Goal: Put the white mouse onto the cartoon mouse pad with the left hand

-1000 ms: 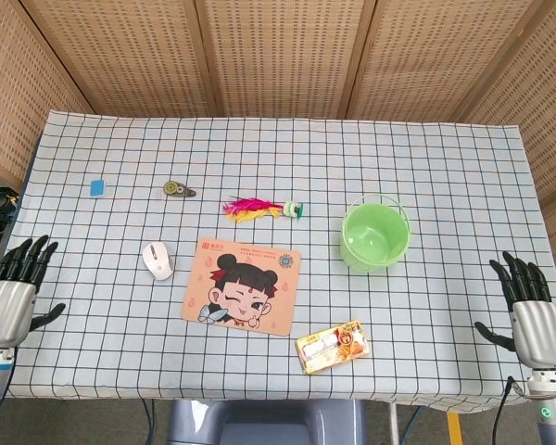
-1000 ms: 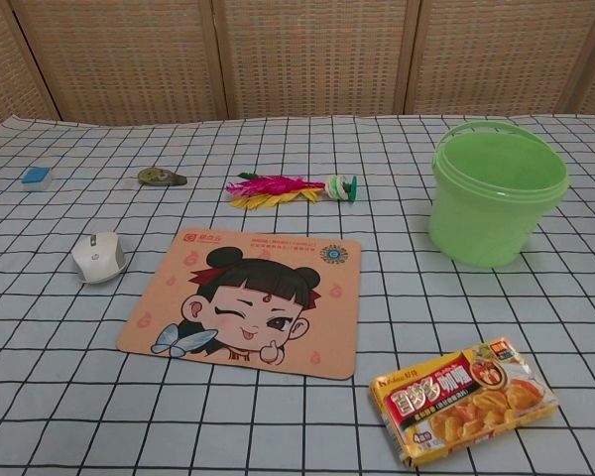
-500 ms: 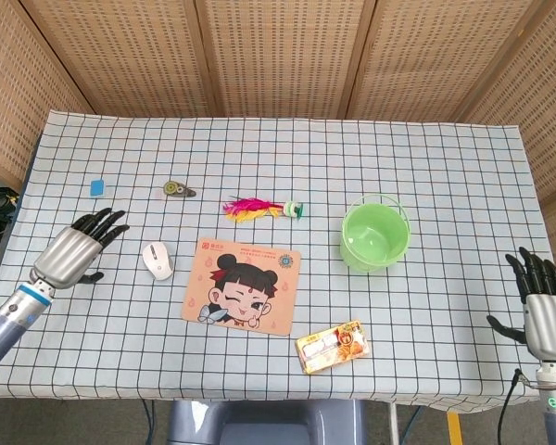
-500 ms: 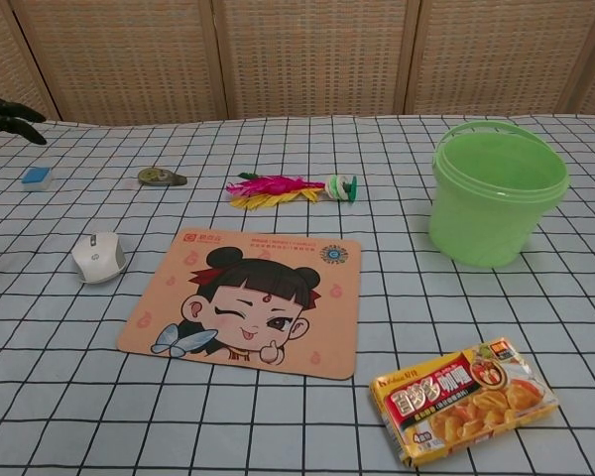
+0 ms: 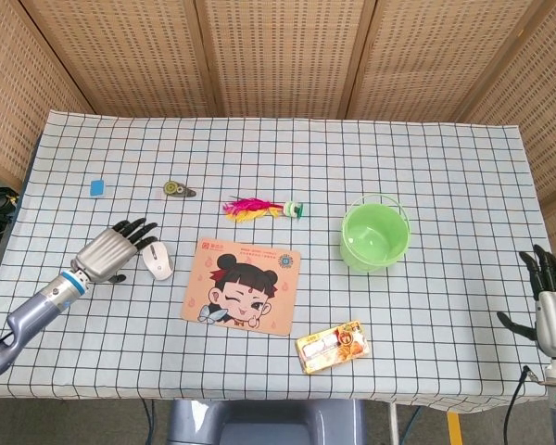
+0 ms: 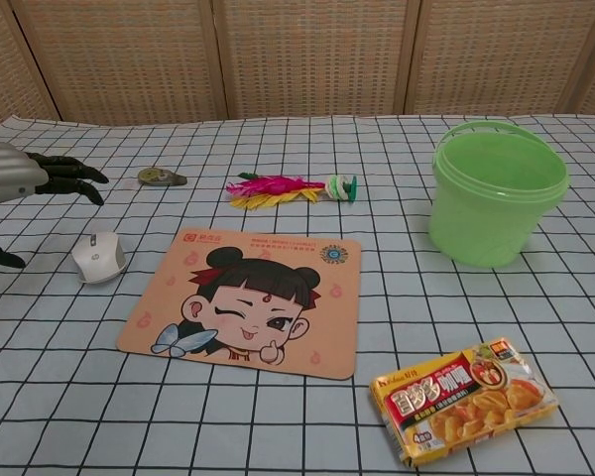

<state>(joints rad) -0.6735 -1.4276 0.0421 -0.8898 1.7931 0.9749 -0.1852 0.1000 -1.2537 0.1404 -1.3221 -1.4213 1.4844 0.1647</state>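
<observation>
mouse [image 5: 157,260] just left of mouse pad [image 5: 242,286], left hand [image 5: 107,252] beside it (apart), bucket [image 5: 375,235] right — packet [image 5: 332,346] in front

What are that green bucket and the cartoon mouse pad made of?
The green bucket looks like thin glossy plastic: its rim shines and its wall seems slightly translucent. The cartoon mouse pad looks like matte printed fabric, probably over rubber: it lies flat with no glare.

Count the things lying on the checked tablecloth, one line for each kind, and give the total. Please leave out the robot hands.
White mouse: 1
Cartoon mouse pad: 1
Green bucket: 1
Food box: 1
Feather shuttlecock: 1
Blue eraser-like block: 1
Small dark round item: 1
Total: 7
</observation>
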